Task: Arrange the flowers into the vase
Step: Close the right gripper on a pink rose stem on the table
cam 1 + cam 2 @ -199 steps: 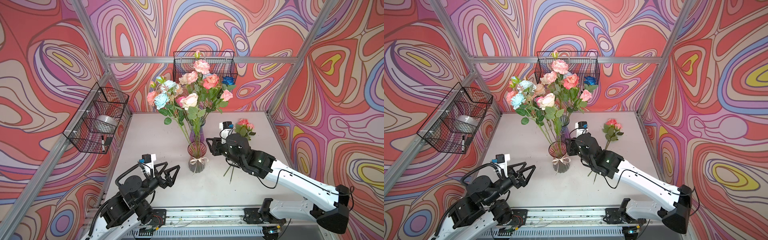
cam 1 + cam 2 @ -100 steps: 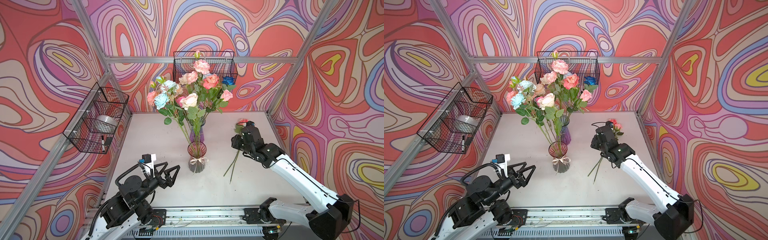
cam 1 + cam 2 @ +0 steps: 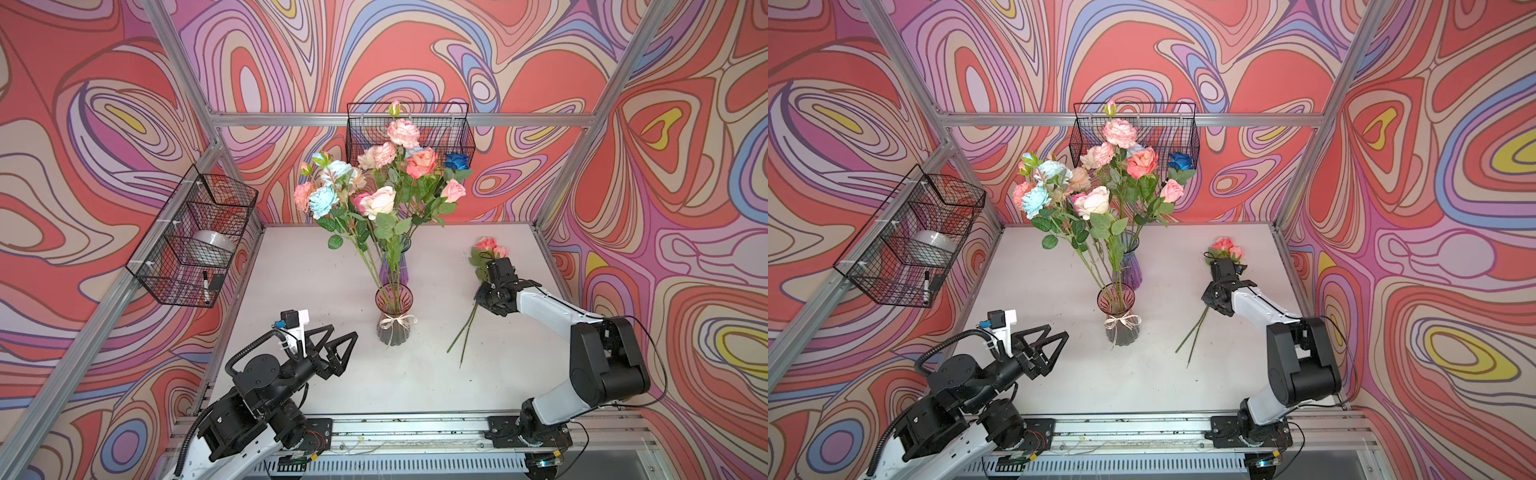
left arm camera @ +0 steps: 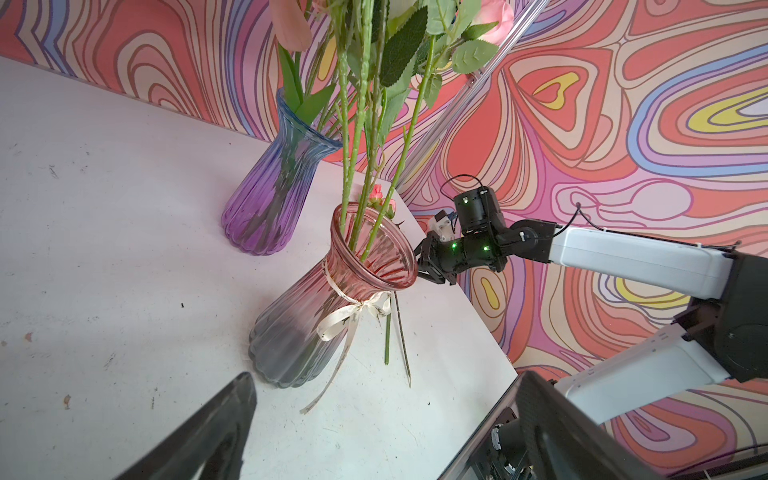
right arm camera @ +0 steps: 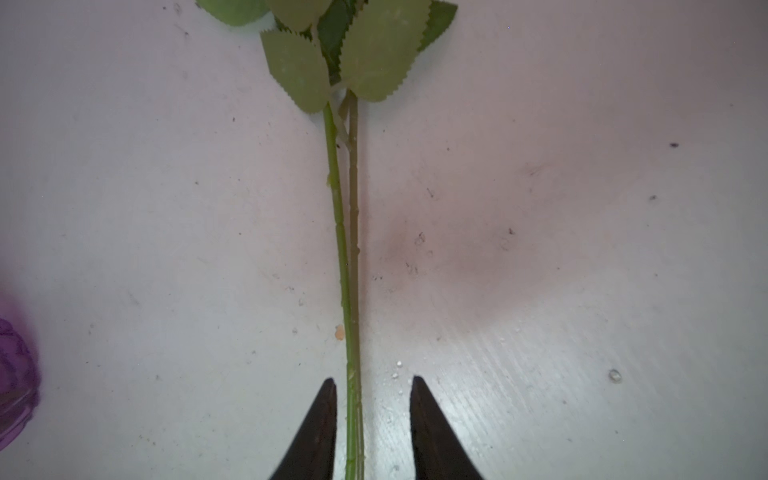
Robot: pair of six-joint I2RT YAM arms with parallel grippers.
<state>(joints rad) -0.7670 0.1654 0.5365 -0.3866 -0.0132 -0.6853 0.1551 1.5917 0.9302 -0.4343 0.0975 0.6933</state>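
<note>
While both top views hide its jaws, right wrist view shows right gripper [image 5: 372,380] part-open astride green stems [image 5: 351,249] of two pink roses [image 3: 488,246] lying on white counter [image 5: 582,124], gripping nothing, left gripper [image 3: 344,332] wide open, empty.

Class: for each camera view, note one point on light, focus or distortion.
In both top views, even light, faint shadows on the table. Left wrist view: the left tool is dark and blurred, the pink vase looks tilted. Right wrist view: stems sharp, purple vase blurred at the edge.

Wire basket [image 3: 183,291] with marker [image 3: 205,286]
</note>
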